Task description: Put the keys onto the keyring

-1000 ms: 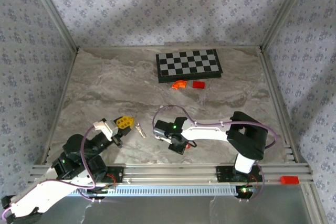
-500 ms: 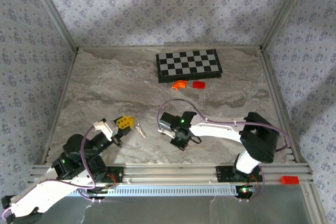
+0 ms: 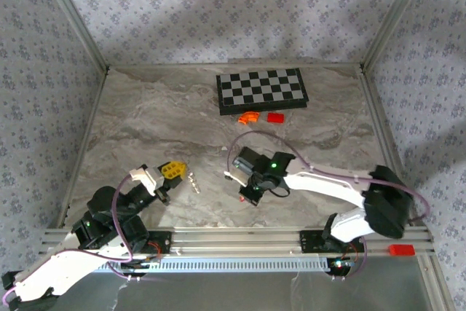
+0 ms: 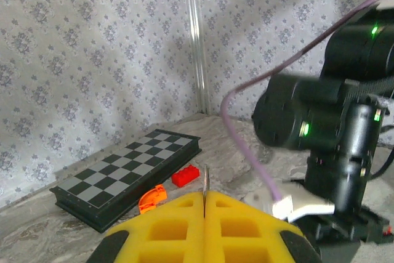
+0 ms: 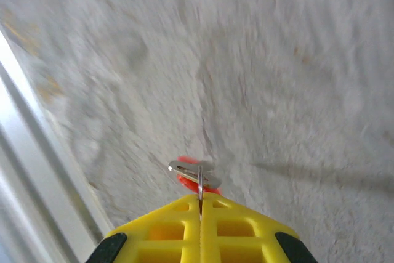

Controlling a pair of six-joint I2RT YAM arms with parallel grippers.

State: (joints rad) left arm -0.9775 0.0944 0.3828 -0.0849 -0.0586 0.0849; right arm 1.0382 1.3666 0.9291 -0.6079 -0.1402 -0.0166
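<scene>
Facing left tool [image 4: 204, 198]: 1 chessboard [image 4: 126, 177], 1 orange piece [image 4: 152, 196], 1 red block [image 4: 185, 175].

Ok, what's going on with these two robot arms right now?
Each gripper is pinched shut on a small part. The left gripper holds a thin silvery piece, apparently the keyring. The right gripper holds the keys, a tiny red piece with a silvery metal part. The two are apart, nothing threaded yet.

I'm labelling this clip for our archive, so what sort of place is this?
Probably a lab robot cell dressed like a home: an aluminium frame borders a marble-look tabletop, wallpapered panels stand around it, and the left arm and right arm are mounted at its near edge.
</scene>
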